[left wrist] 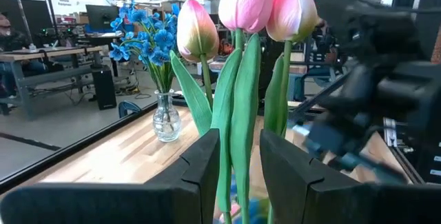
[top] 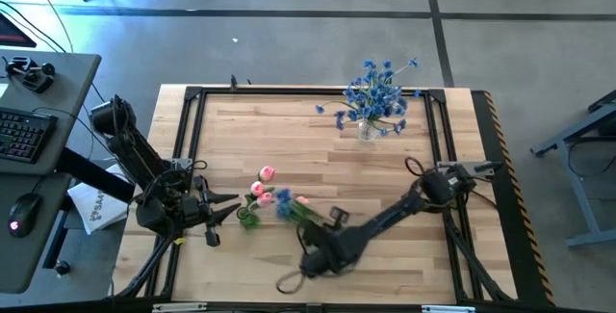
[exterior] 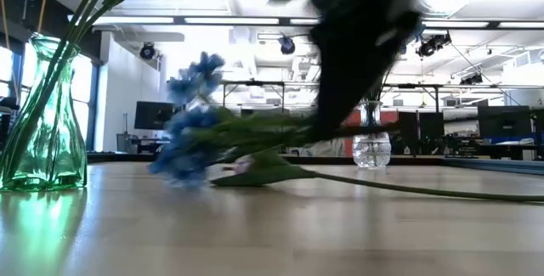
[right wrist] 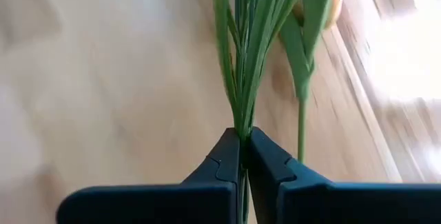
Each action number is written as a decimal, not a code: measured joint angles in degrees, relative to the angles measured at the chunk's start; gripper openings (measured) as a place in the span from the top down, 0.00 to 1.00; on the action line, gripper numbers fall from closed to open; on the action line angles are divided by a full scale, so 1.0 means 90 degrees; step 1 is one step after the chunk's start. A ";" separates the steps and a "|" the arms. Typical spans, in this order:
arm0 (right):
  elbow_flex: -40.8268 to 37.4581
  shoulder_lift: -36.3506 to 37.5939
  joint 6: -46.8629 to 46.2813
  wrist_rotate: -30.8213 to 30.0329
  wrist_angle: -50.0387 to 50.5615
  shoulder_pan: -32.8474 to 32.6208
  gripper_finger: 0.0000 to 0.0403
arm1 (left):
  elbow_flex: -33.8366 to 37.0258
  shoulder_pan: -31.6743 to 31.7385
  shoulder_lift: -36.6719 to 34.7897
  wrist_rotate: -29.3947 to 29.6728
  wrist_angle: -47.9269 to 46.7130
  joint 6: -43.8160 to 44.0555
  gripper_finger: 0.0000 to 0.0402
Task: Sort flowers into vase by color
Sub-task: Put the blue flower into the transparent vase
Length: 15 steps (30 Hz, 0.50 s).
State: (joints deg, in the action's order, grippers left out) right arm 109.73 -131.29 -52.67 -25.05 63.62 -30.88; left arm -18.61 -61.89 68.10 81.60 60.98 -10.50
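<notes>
Mostly done: blue bunch in clear vase, table's far edge. Right gripper clamped on blue spray stems, near edge. Left gripper apart, just short of pink tulips in green vase.

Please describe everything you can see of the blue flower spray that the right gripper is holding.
The blue flower spray has small, blurred blue blossoms at one end and thin green stems and narrow leaves. It looks artificial, perhaps fabric and plastic. The right gripper is shut on the bunched stems. The spray lies nearly level, blossoms low over the wooden table near the green vase; whether they touch the wood cannot be told. A pink tulip lies on the table beside it.
</notes>
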 joint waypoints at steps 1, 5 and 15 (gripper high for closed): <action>-0.0001 0.0069 -0.0185 -0.0042 0.0203 -0.0133 0.99 | 0.0000 0.0000 0.0002 -0.0003 0.0002 0.0001 0.77; 0.0000 0.0351 -0.1139 -0.0296 0.1068 -0.0629 0.99 | 0.0000 0.0000 0.0002 0.0001 0.0002 -0.0002 0.77; -0.0064 0.0614 -0.3487 -0.0587 0.2885 -0.1291 1.00 | 0.0000 0.0000 0.0002 -0.0002 -0.0137 -0.0005 0.77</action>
State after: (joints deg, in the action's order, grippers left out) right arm 109.16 -125.77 -84.05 -30.33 89.59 -42.50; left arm -18.61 -61.89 68.12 81.57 59.75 -10.55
